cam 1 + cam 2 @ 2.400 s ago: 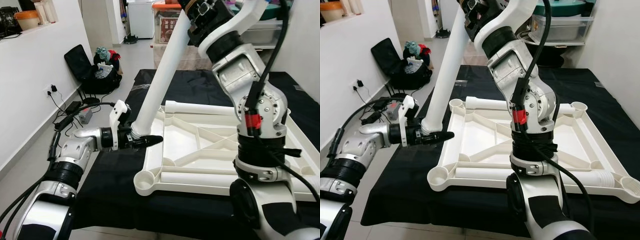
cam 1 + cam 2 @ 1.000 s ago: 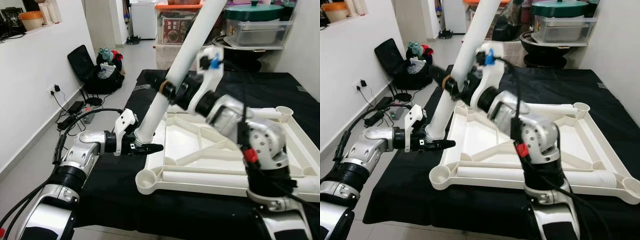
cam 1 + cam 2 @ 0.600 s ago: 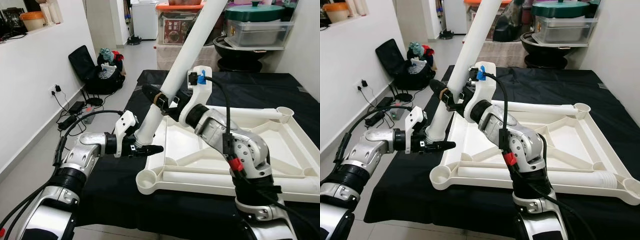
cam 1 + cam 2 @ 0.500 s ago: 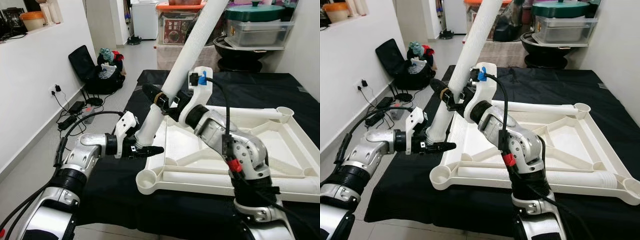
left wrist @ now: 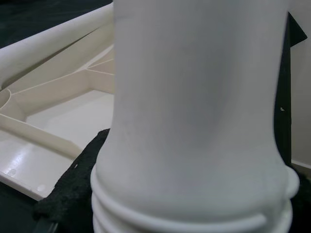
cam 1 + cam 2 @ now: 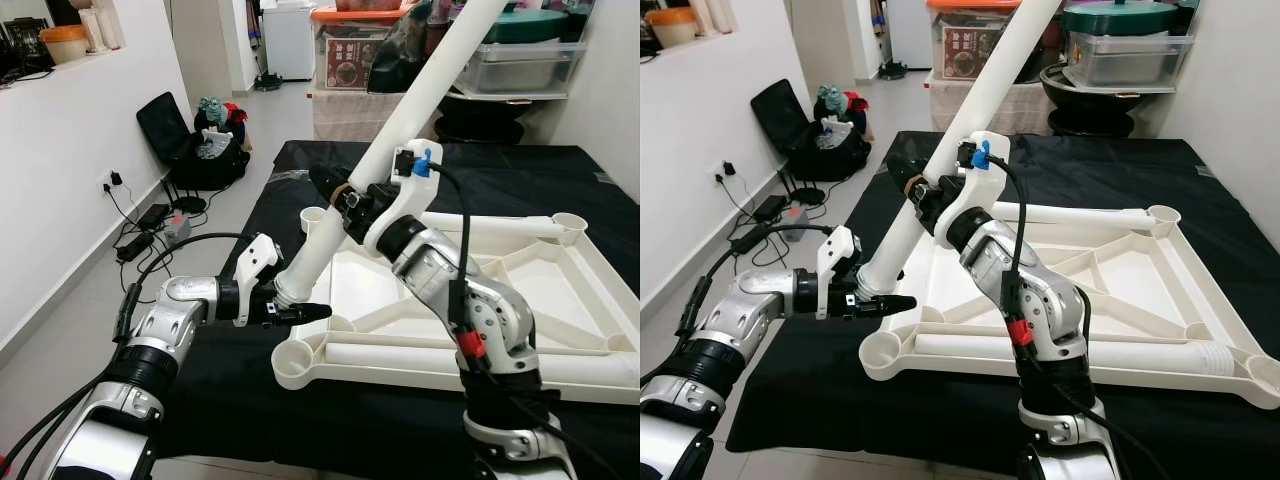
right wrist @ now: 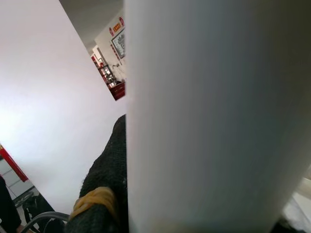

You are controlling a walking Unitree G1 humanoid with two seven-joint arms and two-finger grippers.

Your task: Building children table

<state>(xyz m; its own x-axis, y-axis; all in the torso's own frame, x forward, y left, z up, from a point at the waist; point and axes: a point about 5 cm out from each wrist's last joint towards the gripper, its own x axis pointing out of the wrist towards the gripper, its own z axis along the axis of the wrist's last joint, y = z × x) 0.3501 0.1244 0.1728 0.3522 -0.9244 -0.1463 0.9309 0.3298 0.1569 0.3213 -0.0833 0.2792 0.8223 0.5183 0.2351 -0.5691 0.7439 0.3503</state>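
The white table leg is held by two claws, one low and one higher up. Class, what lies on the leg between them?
Only bare white table leg runs between the left claw and the right claw, in the left eye view.

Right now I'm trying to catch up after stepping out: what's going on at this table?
The robot is fitting a white table leg to an upside-down white tabletop lying on black cloth. The left gripper holds the leg's threaded lower end beside the tabletop's near-left corner socket. The right gripper clamps the leg higher up. The leg is tilted, not yet seated.
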